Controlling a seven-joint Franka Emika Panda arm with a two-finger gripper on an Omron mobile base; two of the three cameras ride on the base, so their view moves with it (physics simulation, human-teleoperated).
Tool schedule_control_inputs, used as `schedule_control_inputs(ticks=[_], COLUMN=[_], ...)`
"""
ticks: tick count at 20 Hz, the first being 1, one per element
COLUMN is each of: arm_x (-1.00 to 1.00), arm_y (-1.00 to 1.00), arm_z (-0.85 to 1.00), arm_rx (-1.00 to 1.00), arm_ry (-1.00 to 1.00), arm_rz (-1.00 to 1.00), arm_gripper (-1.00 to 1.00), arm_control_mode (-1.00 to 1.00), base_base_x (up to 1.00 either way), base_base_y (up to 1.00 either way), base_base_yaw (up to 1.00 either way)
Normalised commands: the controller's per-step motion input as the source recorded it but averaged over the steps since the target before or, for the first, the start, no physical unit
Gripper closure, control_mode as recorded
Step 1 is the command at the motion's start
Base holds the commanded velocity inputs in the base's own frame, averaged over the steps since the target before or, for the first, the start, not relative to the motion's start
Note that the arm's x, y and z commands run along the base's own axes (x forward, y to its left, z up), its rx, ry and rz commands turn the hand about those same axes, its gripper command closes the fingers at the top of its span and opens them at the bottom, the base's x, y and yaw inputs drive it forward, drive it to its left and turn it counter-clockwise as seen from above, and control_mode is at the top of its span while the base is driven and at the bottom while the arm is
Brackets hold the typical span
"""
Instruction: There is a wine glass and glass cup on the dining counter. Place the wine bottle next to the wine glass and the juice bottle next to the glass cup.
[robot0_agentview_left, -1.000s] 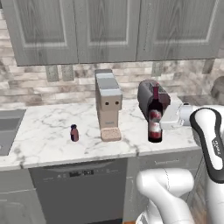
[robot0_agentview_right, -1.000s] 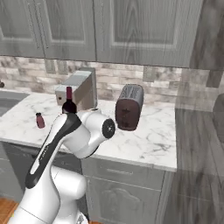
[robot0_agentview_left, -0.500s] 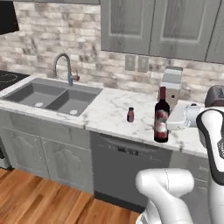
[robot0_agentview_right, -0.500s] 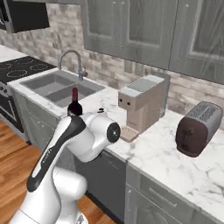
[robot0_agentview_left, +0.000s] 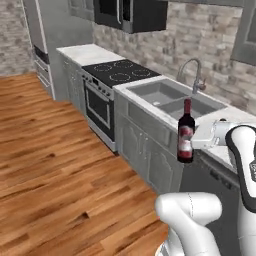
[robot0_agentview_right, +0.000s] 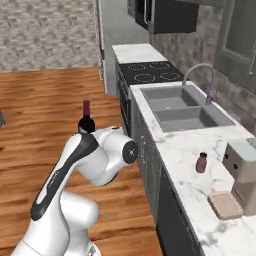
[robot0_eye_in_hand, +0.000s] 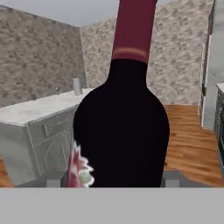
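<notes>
The wine bottle (robot0_agentview_left: 186, 131), tall and dark with a red cap and pale reddish label, hangs upright in the air in front of the kitchen cabinets, and my gripper (robot0_agentview_left: 188, 146) is shut on its lower body. In the hand view the wine bottle (robot0_eye_in_hand: 122, 127) stands close between my fingertips (robot0_eye_in_hand: 171, 177). Its neck (robot0_agentview_right: 86, 114) rises behind my arm. The small dark-red juice bottle (robot0_agentview_right: 201, 162) stands on the kitchen worktop. Far off, the dining counter (robot0_eye_in_hand: 39, 107) carries a grey glass cup (robot0_eye_in_hand: 77, 85). The wine glass stands there too.
A sink (robot0_agentview_left: 172, 97) with a faucet (robot0_agentview_left: 196, 75) and a black stove (robot0_agentview_left: 120, 72) run along the worktop on the right. A coffee machine (robot0_agentview_right: 242, 162) stands past the juice bottle. Wide wooden floor (robot0_agentview_left: 50, 150) lies open to the left.
The whole picture has swung from the worktop and wall toward the open floor: the base has turned. The wine bottle stays held in the gripper at the same height.
</notes>
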Motion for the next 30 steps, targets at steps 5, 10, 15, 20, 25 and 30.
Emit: schedule_control_inputs(ticks=[5, 10, 15, 20, 25, 30], arm_x=[0.00, 0.00, 0.00, 0.00, 0.00, 0.00], arm_y=[0.00, 0.00, 0.00, 0.00, 0.00, 0.00], arm_z=[0.00, 0.00, 0.00, 0.00, 0.00, 0.00], arm_rx=[0.00, 0.00, 0.00, 0.00, 0.00, 0.00], arm_ry=[0.00, 0.00, 0.00, 0.00, 0.00, 0.00], arm_rz=[0.00, 0.00, 0.00, 0.00, 0.00, 0.00], arm_gripper=[1.00, 1.00, 1.00, 1.00, 1.00, 1.00], arm_control_mode=[1.00, 1.00, 1.00, 1.00, 1.00, 1.00], base_base_x=[-0.03, -0.02, 0.08, 0.24, 0.54, 0.68], base_base_y=[0.00, 0.00, 0.00, 0.00, 0.36, 0.59], base_base_yaw=[1.00, 1.00, 0.89, 0.61, 0.20, -0.07])
